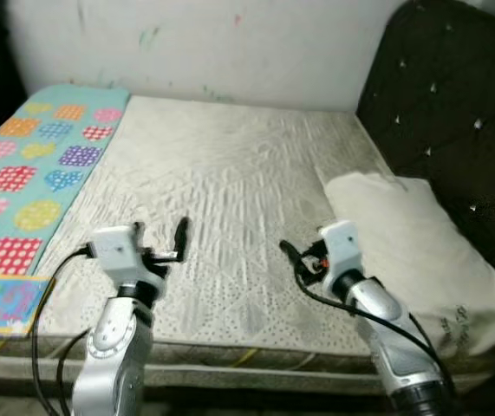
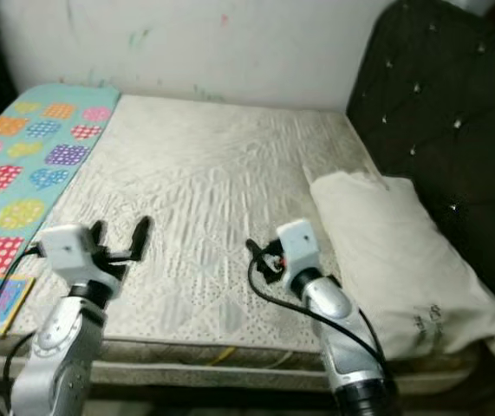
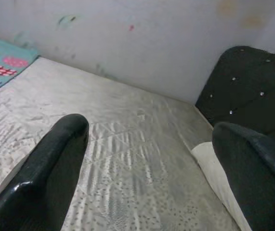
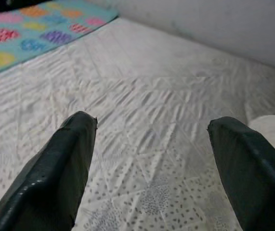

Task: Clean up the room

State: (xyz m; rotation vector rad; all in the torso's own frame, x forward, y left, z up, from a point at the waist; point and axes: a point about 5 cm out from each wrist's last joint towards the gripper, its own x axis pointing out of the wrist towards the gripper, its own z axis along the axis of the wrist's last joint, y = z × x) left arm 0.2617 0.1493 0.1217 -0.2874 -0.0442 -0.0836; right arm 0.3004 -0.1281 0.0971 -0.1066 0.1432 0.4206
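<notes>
Two spread claws, left claw (image 1: 160,232) and right claw (image 1: 292,253), over mattress (image 1: 230,173).

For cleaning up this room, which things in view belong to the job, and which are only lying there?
Likely part of the job:
- pillow, lying askew at the mattress's right side
- patterned blanket, along the left side
- left hand and right hand, both open, holding nothing

Just there:
- mattress
- dark headboard
- wall
</notes>
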